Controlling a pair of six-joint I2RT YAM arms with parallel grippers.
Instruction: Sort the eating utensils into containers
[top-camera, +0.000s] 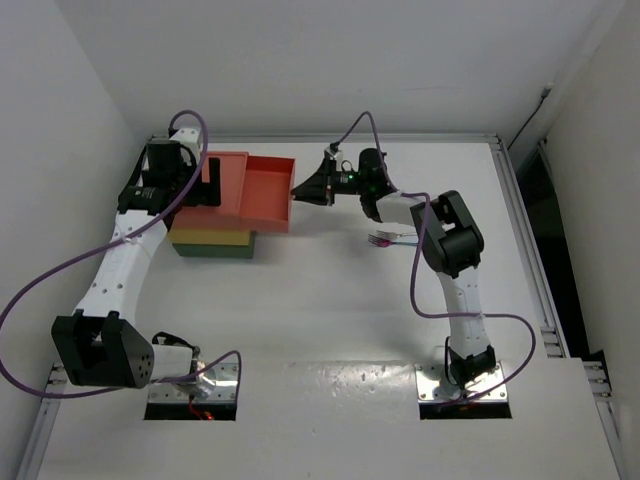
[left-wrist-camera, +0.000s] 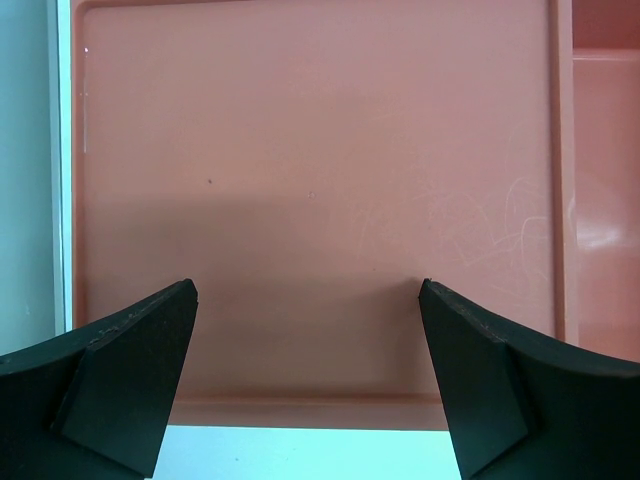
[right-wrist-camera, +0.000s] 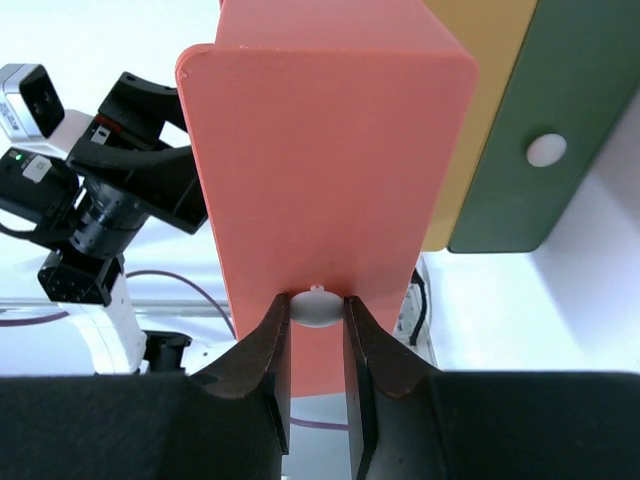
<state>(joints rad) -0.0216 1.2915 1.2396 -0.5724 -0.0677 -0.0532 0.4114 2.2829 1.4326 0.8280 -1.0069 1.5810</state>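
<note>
The containers are one block of stacked drawers (top-camera: 212, 238): red-orange on top, yellow in the middle, dark green at the bottom. The red-orange drawer (top-camera: 268, 192) is pulled out to the right and looks empty inside. My right gripper (right-wrist-camera: 317, 308) is shut on that drawer's white knob (right-wrist-camera: 317, 305); it shows at the drawer's front in the top view (top-camera: 298, 190). My left gripper (left-wrist-camera: 307, 290) is open and empty over the block's red-orange top (left-wrist-camera: 310, 150), at its left side (top-camera: 207, 182). One purple fork (top-camera: 385, 240) lies on the table beside the right arm. A white utensil lies beside it.
The yellow drawer front (right-wrist-camera: 480, 100) and the green drawer front (right-wrist-camera: 570, 120) with its white knob (right-wrist-camera: 545, 150) are shut. White walls close in the table on the left, back and right. The right arm's elbow (top-camera: 450, 235) hangs just past the fork.
</note>
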